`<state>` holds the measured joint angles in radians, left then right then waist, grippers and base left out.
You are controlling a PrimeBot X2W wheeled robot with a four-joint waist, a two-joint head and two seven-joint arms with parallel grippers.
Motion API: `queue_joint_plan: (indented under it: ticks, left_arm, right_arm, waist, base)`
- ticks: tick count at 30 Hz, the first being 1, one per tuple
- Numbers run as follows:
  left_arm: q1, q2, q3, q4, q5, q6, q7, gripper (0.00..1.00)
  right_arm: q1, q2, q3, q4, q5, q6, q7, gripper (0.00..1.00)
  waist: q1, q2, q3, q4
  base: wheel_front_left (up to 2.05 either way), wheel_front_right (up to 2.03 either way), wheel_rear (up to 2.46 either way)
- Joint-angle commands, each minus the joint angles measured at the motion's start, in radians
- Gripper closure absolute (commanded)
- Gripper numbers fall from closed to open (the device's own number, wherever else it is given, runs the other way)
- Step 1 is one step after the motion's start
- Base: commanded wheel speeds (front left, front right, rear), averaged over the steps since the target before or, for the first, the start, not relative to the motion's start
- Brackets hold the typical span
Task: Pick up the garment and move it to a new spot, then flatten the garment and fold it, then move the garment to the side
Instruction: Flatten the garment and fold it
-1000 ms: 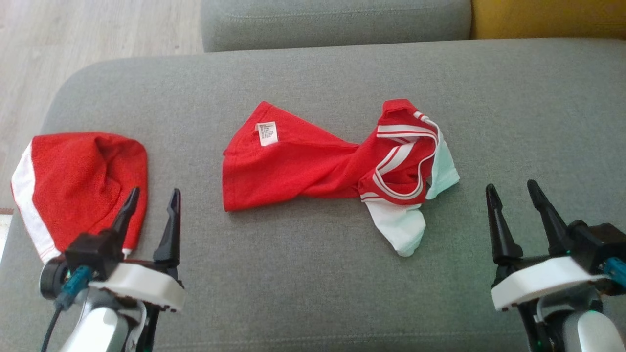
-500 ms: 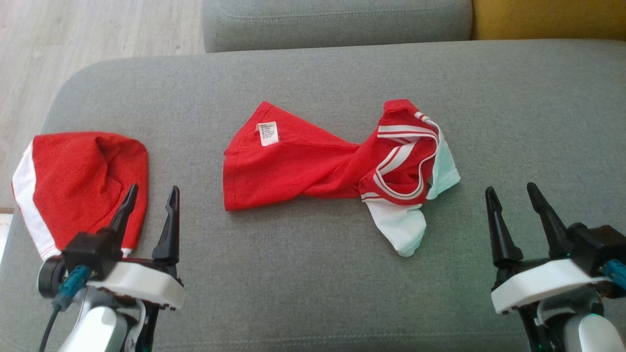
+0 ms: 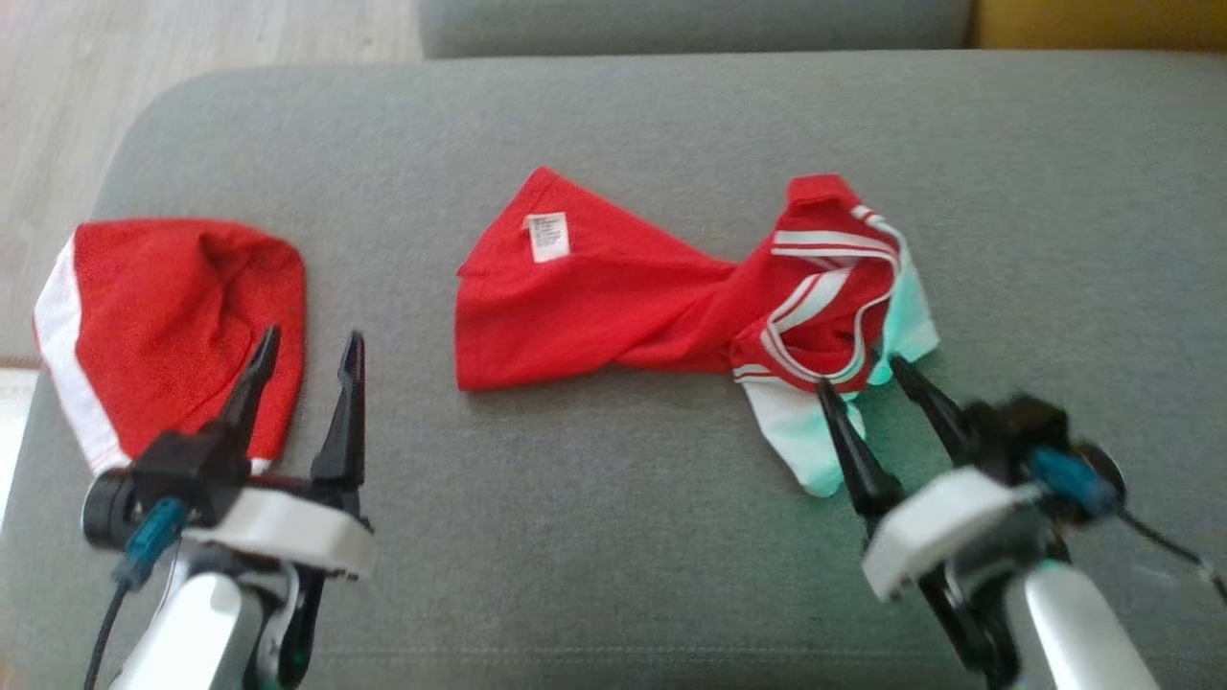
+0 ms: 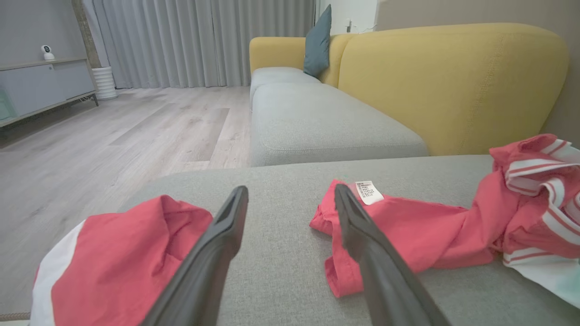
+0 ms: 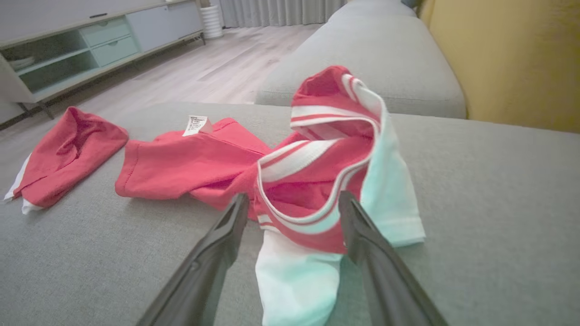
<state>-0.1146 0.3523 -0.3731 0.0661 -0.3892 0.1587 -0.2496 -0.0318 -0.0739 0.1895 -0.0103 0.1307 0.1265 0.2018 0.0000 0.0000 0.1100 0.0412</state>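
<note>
The garment (image 3: 613, 297), a red shirt with white sleeves and a striped collar, lies twisted and crumpled in the middle of the grey sofa cushion (image 3: 613, 537). A white label shows on its left part. My right gripper (image 3: 858, 372) is open, with its fingertips just over the collar and the white sleeve at the garment's right end. In the right wrist view the right gripper (image 5: 293, 195) straddles the striped collar edge of the garment (image 5: 204, 163) without closing on it. My left gripper (image 3: 312, 333) is open and empty at the lower left, well apart from the garment (image 4: 408, 231).
A second red and white cloth (image 3: 173, 316) lies bunched at the cushion's left end, partly under my left fingers. Wooden floor (image 3: 57, 115) lies beyond the cushion's rounded left edge. A yellow backrest (image 4: 453, 81) and another grey seat (image 4: 317, 122) stand behind.
My right gripper has moved left and forward, from the bare cushion at the right to the garment's collar end. The head camera has shifted a little. The left gripper has hardly moved.
</note>
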Motion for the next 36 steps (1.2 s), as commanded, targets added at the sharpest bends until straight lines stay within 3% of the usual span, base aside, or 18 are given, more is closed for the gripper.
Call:
queue_joint_plan:
  ticks: [1, 9, 10, 11, 12, 20, 29, 30, 31, 36]
  left_arm:
    - [-0.066, 0.014, 0.047, -0.037, 0.010, 0.006, -0.012, 0.00]
    - [-0.115, -0.026, 0.060, -0.051, 0.048, -0.019, -0.012, 0.00]
    - [-0.116, -0.033, 0.065, -0.053, 0.053, -0.021, -0.012, 0.00]
    - [-0.117, -0.040, 0.072, -0.058, 0.058, -0.023, -0.012, 0.00]
    - [-0.116, -0.045, 0.078, -0.060, 0.062, -0.026, -0.012, 0.00]
    - [-0.093, -0.078, 0.119, -0.055, 0.091, -0.050, -0.012, 0.00]
    - [-0.083, -0.104, 0.143, -0.047, 0.113, -0.080, -0.012, 0.00]
    - [-0.082, -0.106, 0.144, -0.045, 0.114, -0.083, -0.012, 0.00]
    - [-0.081, -0.107, 0.147, -0.044, 0.116, -0.085, -0.012, 0.00]
    - [-0.067, -0.115, 0.159, -0.036, 0.125, -0.089, -0.012, 0.00]
  right_arm:
    - [-0.065, -0.012, 0.029, -0.024, -0.003, 0.004, 0.002, 0.00]
    - [-0.215, -0.048, 0.107, 0.198, -0.016, 0.004, 0.076, 0.00]
    - [-0.223, -0.048, 0.106, 0.216, -0.012, 0.004, 0.084, 0.18]
    - [-0.228, -0.049, 0.106, 0.227, -0.006, 0.004, 0.088, 0.54]
    - [-0.231, -0.051, 0.104, 0.230, -0.002, 0.004, 0.085, 1.00]
    - [-0.167, -0.064, -0.011, 0.113, 0.013, 0.004, 0.028, 1.00]
    - [0.012, -0.031, -0.226, 0.048, 0.021, 0.004, 0.106, 1.00]
    - [0.028, -0.024, -0.242, 0.051, 0.021, 0.004, 0.110, 0.63]
    - [0.039, -0.015, -0.258, 0.053, 0.025, 0.004, 0.111, 0.00]
    - [0.083, 0.012, -0.326, 0.046, 0.027, 0.004, 0.076, 0.00]
  waist:
    - [0.0000, 0.0000, 0.017, 0.017]
    - [0.0000, 0.0000, 0.060, 0.080]
    - [0.0000, 0.0000, 0.062, 0.086]
    - [0.0000, 0.0000, 0.063, 0.091]
    - [0.0000, 0.0000, 0.064, 0.095]
    - [0.0000, 0.0000, 0.058, 0.092]
    - [0.0000, 0.0000, 0.050, 0.070]
    - [0.0000, 0.0000, 0.049, 0.068]
    - [0.0000, 0.0000, 0.049, 0.064]
    - [0.0000, 0.0000, 0.038, 0.054]
  base:
    - [0.00, 0.00, 0.00]
    - [0.00, 0.00, 0.00]
    - [0.00, 0.00, 0.00]
    - [0.00, 0.00, 0.00]
    - [0.00, 0.00, 0.00]
    - [0.00, 0.00, 0.00]
    - [0.00, 0.00, 0.00]
    - [0.00, 0.00, 0.00]
    - [0.00, 0.00, 0.00]
    - [0.00, 0.00, 0.00]
